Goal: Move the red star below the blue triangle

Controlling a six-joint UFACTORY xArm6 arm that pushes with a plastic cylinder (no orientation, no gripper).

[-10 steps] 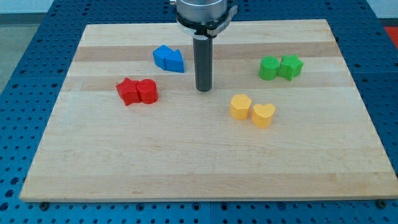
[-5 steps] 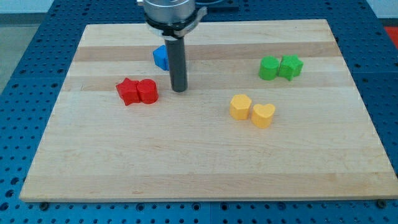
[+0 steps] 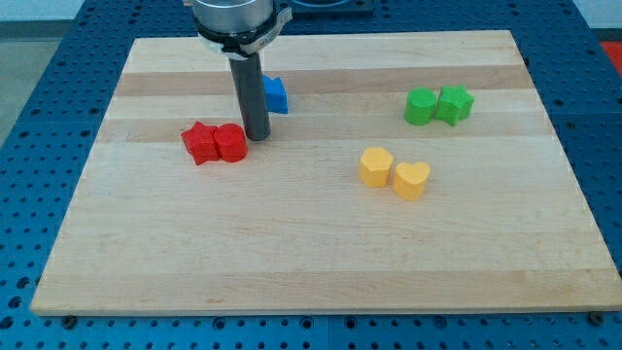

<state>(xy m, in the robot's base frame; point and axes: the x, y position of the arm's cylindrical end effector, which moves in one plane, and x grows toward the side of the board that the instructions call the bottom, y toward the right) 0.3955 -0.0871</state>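
Rod stands with my tip (image 3: pixel 258 138) just right of the red cylinder (image 3: pixel 231 143), beside the red star (image 3: pixel 202 143); no hand shows.

my tip (image 3: pixel 258 138) just right of red cylinder

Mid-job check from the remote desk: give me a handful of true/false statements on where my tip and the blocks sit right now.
1. My tip is just at the view's right of the red round block. True.
2. The red star sits alone, apart from other blocks. False: it touches the red round block on its right.
3. The blue block is partly hidden behind the rod. True.
4. The two green blocks lie at the view's bottom left. False: they are at the upper right.
5. The yellow heart sits beside another yellow block. True.
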